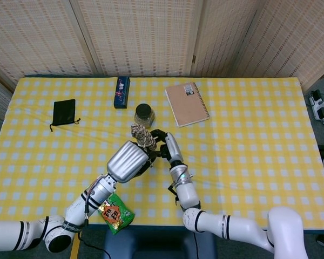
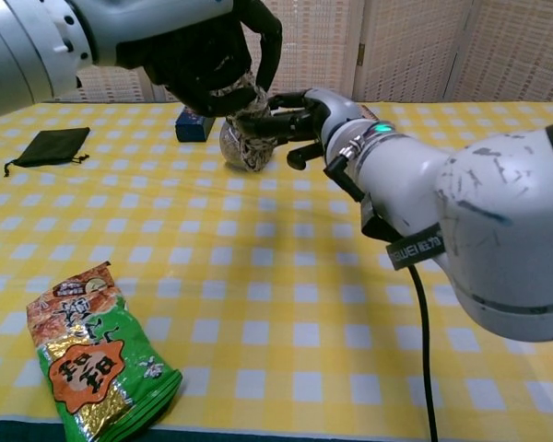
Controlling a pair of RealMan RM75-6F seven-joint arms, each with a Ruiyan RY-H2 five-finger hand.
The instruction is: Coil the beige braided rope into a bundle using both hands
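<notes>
The beige braided rope [image 1: 142,135] is wound into a thick bundle and held above the yellow checked table [image 1: 248,140]. From the chest view the rope [image 2: 247,147] shows upright between both hands. My left hand [image 1: 128,162] grips it from above, dark fingers curled over the top of the coil [image 2: 217,64]. My right hand [image 1: 167,147] holds the bundle's other side, its fingers [image 2: 275,118] wrapped against the rope. Much of the rope is hidden by the two hands.
A dark-lidded jar [image 1: 143,114] stands just beyond the rope. A tan notebook [image 1: 187,103], a blue box [image 1: 121,91] and a black pouch [image 1: 63,112] lie farther back. A green snack bag [image 2: 92,354] lies near the front edge.
</notes>
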